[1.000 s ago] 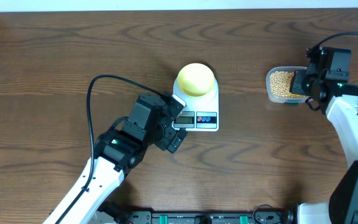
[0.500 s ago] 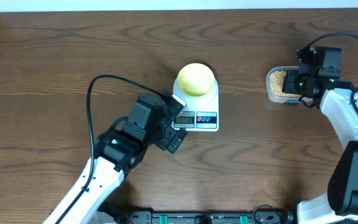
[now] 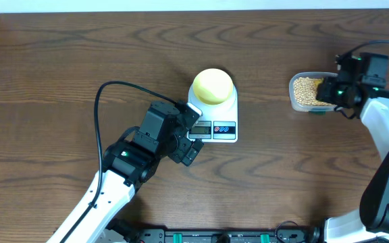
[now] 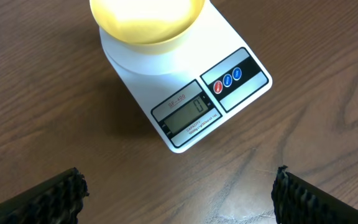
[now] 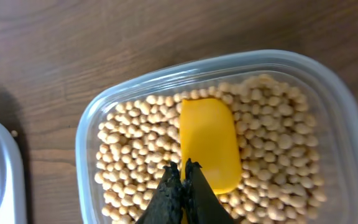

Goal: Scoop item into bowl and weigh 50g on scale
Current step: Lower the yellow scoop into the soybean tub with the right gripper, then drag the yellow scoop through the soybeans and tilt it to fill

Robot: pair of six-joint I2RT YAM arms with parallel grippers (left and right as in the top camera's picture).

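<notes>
Tan beans [image 5: 135, 149] in tub [image 5: 229, 60], bowl [image 3: 213, 86] on scale [image 3: 213, 131], scoop [image 5: 209, 140] in right gripper [image 5: 184, 177].
Overhead: scale sits mid-worktop, the pale-yellow bowl on its platform at the end nearer the far edge. Clear tub stands near the right edge, beans inside, right gripper over its right end. Left gripper [image 3: 194, 133] hangs just left of the scale's display [image 3: 202, 129]. Left wrist: jaws spread wide, nothing between them; bowl interior shows bare yellow; display reads 0. Right wrist: beans cover the tub floor; yellow scoop lies among them, jaws pinched shut on its near end.
</notes>
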